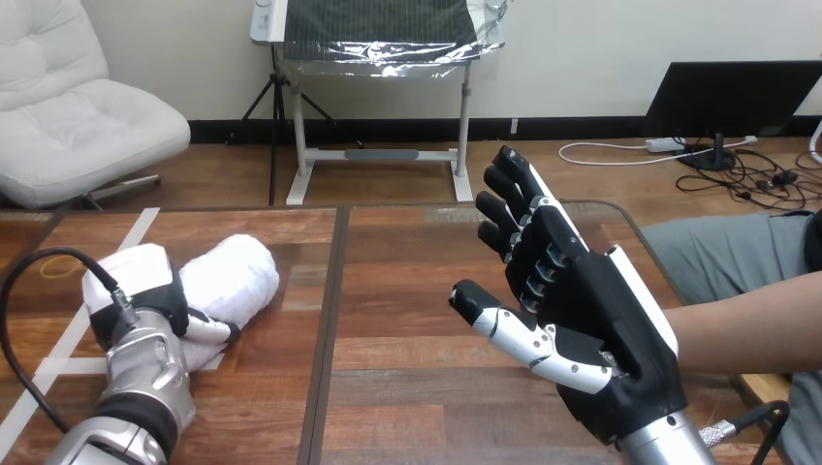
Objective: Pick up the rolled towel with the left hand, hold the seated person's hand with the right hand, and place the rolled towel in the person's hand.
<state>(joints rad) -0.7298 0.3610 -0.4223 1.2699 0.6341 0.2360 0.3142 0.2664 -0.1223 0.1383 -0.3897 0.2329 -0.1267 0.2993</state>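
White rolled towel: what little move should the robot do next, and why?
Probably grip the white rolled towel and lift it with the left hand: that hand rests on it, and the towel lies on the wooden table. The open right hand is up beside the person's forearm.

The rolled towel [237, 276] is plain white. The table [407, 291] shows brown wood grain. The right hand [582, 320] is black, edged white.

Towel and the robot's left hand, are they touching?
Touching. In the head view the left hand lies right on the towel's left end, with no gap between them.
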